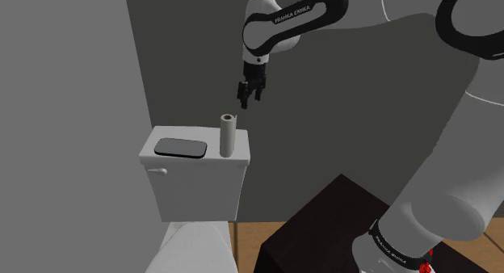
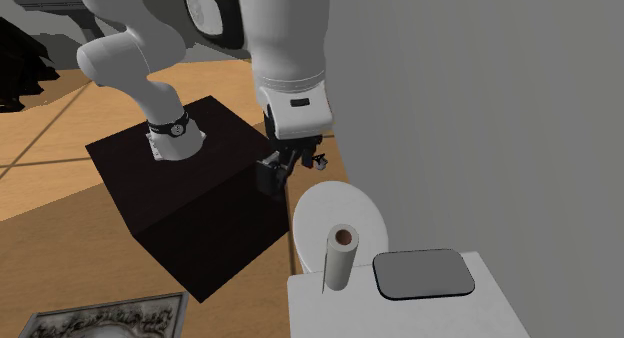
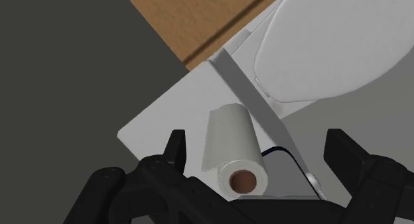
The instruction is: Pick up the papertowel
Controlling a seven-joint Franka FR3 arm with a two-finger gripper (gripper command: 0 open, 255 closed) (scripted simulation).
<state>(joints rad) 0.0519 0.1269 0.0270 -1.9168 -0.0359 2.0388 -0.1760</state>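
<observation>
The paper towel (image 1: 228,136) is a slim white roll with a brown core, standing upright on the white toilet tank lid (image 1: 155,139) near its right end. My gripper (image 1: 249,98) hangs open above the roll and slightly to the shoulder view's right, not touching it. In the second exterior view the roll (image 2: 340,258) stands near the tank's far left corner, with the gripper (image 2: 280,171) higher up and apart from it. In the wrist view the roll (image 3: 235,150) shows end-on below my gripper (image 3: 257,140), between the spread fingers (image 3: 176,150).
A dark flush plate (image 1: 181,148) lies on the tank lid beside the roll. The grey wall (image 1: 363,110) stands close behind the tank. The closed toilet lid (image 2: 340,214) is below, the black stand (image 2: 190,201) sits on the wood floor, and a framed picture (image 2: 100,321) lies nearby.
</observation>
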